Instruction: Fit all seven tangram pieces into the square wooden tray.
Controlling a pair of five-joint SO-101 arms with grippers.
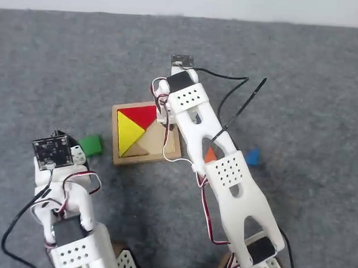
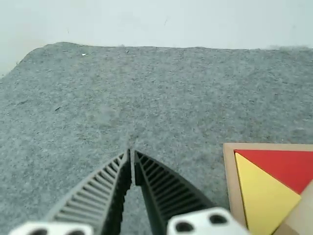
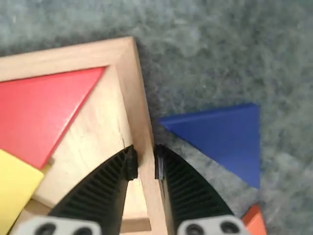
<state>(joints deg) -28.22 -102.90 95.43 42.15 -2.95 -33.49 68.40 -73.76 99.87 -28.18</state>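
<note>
The square wooden tray (image 1: 117, 158) lies mid-table with a red triangle (image 1: 141, 114) and a yellow triangle (image 1: 126, 134) in it. My right gripper (image 3: 145, 164) is at the tray's right side, its tips closed on either side of the tray's rim (image 3: 139, 98). Just outside that rim lies a blue triangle (image 3: 220, 137), with an orange piece (image 3: 254, 220) beyond it. In the right wrist view the red triangle (image 3: 44, 112) and yellow triangle (image 3: 14, 186) lie inside the tray. My left gripper (image 2: 132, 156) is shut and holds nothing, over bare carpet left of the tray (image 2: 229, 166).
A green piece (image 1: 90, 145) lies on the grey carpet between the left arm and the tray. The orange piece (image 1: 210, 154) peeks out under the right arm, and a small blue piece (image 1: 252, 157) lies to its right. Open carpet stretches far and left.
</note>
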